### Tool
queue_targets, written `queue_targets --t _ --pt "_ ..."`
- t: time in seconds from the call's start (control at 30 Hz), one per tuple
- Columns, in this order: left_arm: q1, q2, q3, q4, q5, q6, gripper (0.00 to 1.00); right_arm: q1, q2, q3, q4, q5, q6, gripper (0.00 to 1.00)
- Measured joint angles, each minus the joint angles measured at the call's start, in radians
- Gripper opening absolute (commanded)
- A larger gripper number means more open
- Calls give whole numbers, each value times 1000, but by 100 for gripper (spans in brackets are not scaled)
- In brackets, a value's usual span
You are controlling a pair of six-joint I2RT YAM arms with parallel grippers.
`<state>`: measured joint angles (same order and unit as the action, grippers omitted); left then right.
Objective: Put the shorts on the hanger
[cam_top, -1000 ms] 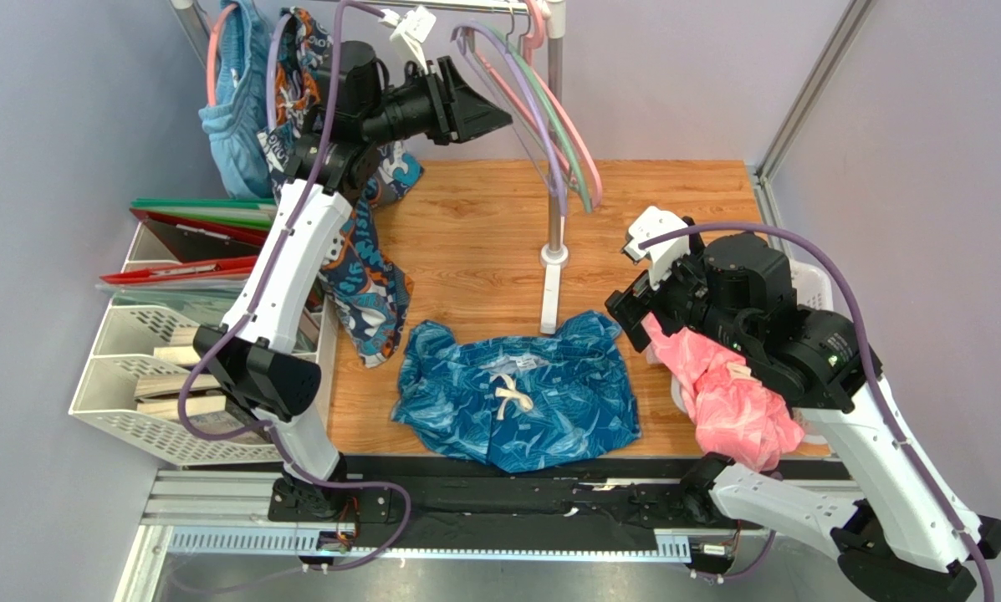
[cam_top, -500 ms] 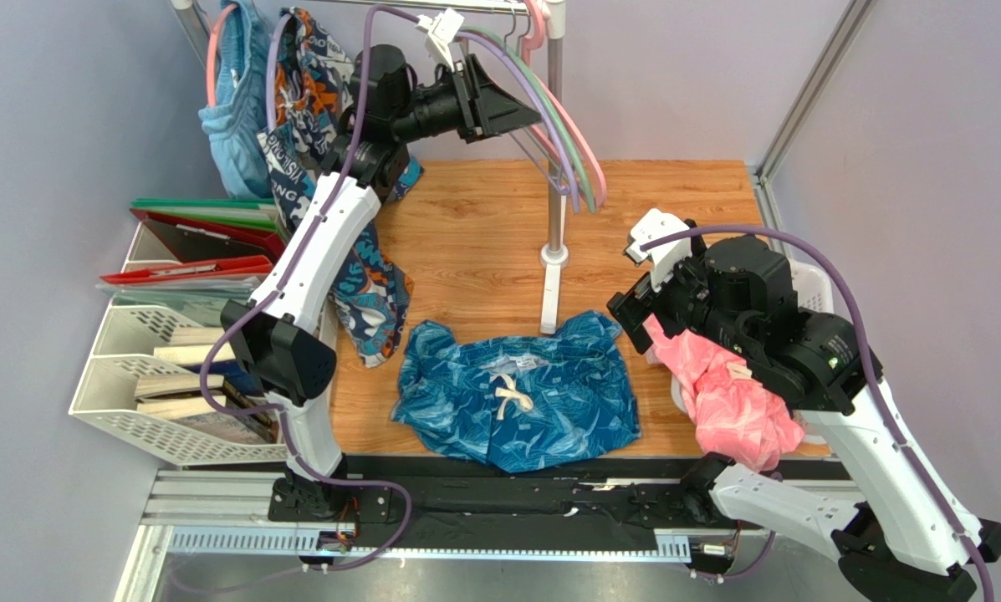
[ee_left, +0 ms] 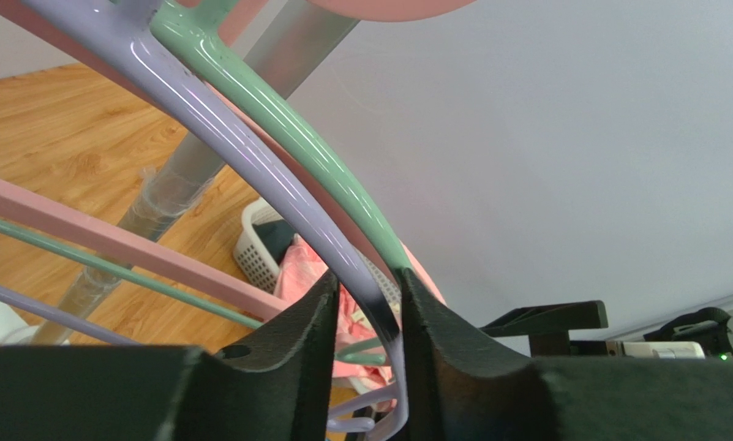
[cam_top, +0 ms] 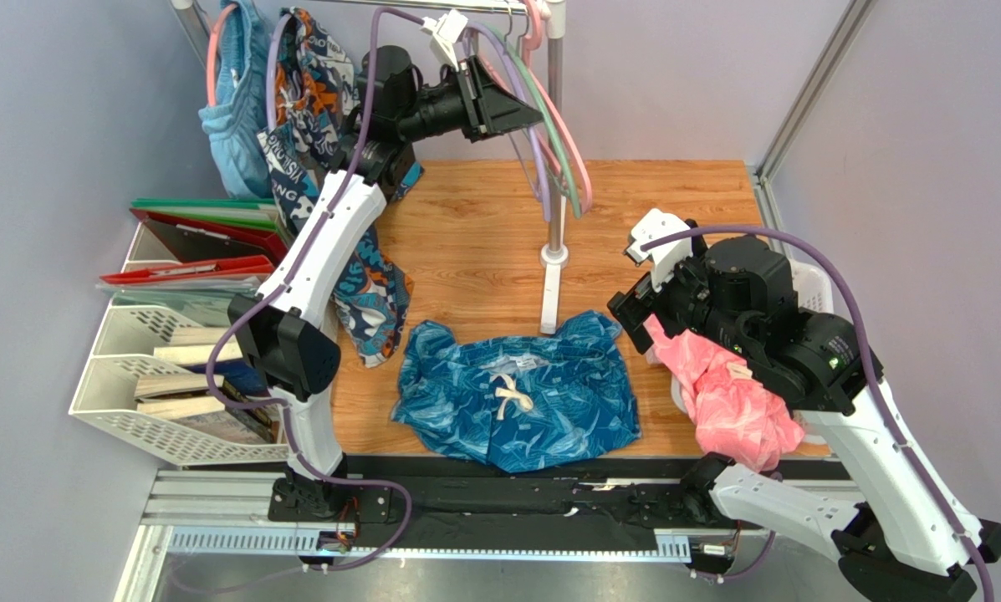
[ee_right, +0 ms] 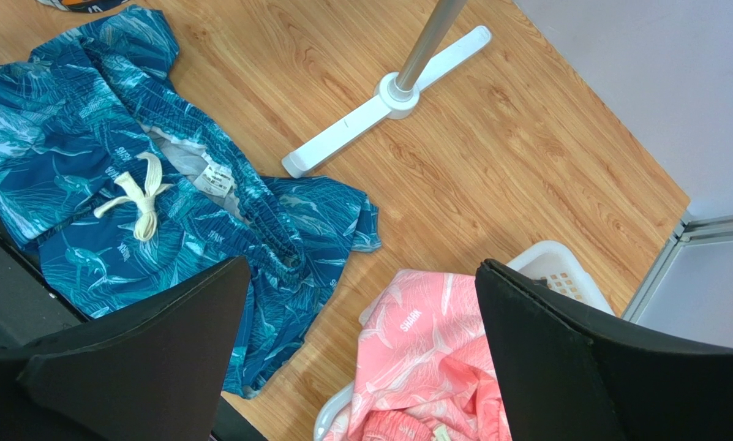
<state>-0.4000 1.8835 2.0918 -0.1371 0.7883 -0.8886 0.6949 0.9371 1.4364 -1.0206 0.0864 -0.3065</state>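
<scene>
Up high at the back, the left claw (ee_left: 365,299) is closing around the lavender hanger (ee_left: 241,142), which sits beside a green hanger (ee_left: 292,135) and a pink hanger (ee_left: 112,241). Centrally, the shorts (cam_top: 518,395) lie flat on the wooden surface (cam_top: 468,238), near its front edge. Rightward, the right claw (ee_right: 359,276) hovers wide open above a pink garment (ee_right: 425,358).

A robot test cell — plain grey partition walls (cam_top: 669,75), aluminium rail (cam_top: 216,508), wooden tabletop (cam_top: 468,238), clothes rack (cam_top: 550,232)

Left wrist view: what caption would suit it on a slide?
The left gripper, jaws closing around the lavender hanger, with a mint-green hanger and a pink hanger beside it.
</scene>
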Motion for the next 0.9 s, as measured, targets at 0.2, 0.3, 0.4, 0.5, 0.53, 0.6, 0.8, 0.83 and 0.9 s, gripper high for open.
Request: queue_targets --t 0.2,0.3,0.4,0.5,0.53,0.6,0.8,0.83,0.9 --pt "2 0 -3 -5 2 -10 16 -2 0 0 0 2 0 100" --pt "9 -3 -6 -1 3 -23 12 -2 0 0 0 2 -1 100" --pt "18 -19 -21 2 4 -32 7 -2 0 0 0 2 -3 100" --pt "35 -53 -51 8 4 -56 0 -2 0 0 0 6 -8 100" --pt "39 -60 -56 8 4 -63 0 -3 0 0 0 8 -9 100" --pt "57 -89 -71 11 2 -84 0 -3 0 1 0 14 -19 100" --pt "92 -199 -158 6 -8 -137 0 -3 8 37 1 22 -49 100" --pt "92 -210 -171 6 -8 -140 0 -3 11 44 4 22 -51 100" --pt "92 -257 -231 1 -21 -146 0 -3 29 80 19 22 -57 100"
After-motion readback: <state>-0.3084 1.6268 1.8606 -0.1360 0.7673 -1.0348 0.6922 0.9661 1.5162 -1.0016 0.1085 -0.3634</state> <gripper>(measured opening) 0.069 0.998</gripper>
